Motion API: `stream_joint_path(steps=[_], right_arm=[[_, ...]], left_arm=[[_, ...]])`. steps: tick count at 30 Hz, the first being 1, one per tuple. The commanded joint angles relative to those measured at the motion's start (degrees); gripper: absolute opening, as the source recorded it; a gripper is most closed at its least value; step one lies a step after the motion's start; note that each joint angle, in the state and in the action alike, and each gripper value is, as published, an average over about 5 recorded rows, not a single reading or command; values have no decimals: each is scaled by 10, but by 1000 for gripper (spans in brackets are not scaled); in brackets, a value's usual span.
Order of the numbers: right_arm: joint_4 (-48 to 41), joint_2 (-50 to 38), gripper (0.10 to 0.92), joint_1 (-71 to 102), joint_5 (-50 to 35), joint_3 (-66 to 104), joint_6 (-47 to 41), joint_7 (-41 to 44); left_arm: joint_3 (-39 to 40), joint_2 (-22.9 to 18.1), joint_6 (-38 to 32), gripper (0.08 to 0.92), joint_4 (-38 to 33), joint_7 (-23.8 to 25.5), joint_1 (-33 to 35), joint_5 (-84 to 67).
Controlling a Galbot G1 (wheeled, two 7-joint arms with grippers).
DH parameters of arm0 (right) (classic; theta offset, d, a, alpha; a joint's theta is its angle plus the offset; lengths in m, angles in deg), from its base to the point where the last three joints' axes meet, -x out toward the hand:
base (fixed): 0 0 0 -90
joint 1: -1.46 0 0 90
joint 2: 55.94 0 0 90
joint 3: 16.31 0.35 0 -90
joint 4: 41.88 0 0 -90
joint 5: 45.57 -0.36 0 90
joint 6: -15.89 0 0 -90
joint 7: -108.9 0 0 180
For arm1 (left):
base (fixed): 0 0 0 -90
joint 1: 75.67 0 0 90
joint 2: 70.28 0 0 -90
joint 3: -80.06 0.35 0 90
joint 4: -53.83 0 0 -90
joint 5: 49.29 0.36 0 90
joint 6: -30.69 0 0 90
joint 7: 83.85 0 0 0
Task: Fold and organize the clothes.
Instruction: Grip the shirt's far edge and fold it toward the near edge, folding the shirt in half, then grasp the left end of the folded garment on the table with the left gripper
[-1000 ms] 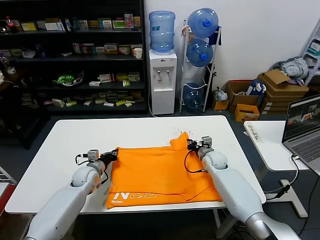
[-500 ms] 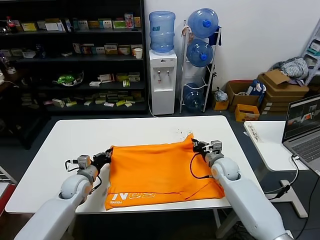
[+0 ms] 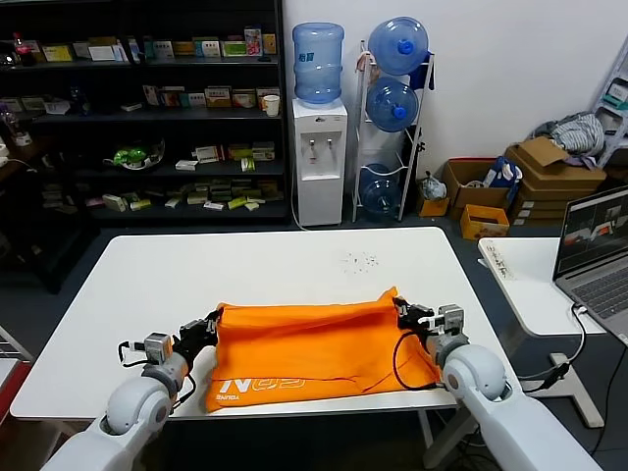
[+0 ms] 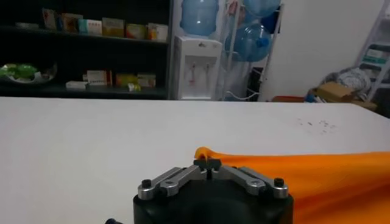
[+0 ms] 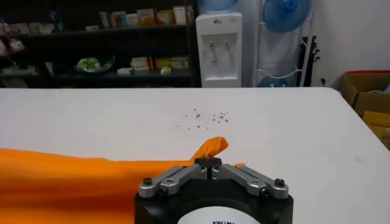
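Orange T-shirt [image 3: 304, 353] on white table [image 3: 245, 270], L hand [image 3: 203, 329] & R hand [image 3: 405, 316] each clenched on a far corner

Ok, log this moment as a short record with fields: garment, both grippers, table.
garment: orange T-shirt, partly folded, white lettering along near edge
left gripper: shut on T-shirt's far left corner
right gripper: shut on T-shirt's far right corner
fold edge: stretched between both grippers, raised above the table
table: white table, small dark specks beyond the shirt
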Motion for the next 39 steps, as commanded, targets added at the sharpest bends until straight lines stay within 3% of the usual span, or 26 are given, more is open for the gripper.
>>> stream_joint_path(steps=[1,9,12,27,33,39], right_arm=[[106,-34,124,88,-13,27,-33,-31],[127,-40,126,113,-13,45,-56,-49],[132,-42,163,118,-13,53,-58,-43],[162,-46,579,189,12,139,-44,-26],[173,-38,749,222,22,166,-34,-20],[182,-27,820,225,25,168,-35,-21]], left_arm=[[-27,9,-4,96,-95,-16,98,30],[-40,4,-1,96,-111,-17,129,31],[-42,3,1,129,-113,-4,137,35],[-82,-9,51,542,-136,-18,181,9],[-68,-16,90,724,-115,-39,155,-43],[-46,-13,106,820,-70,-50,119,-65]])
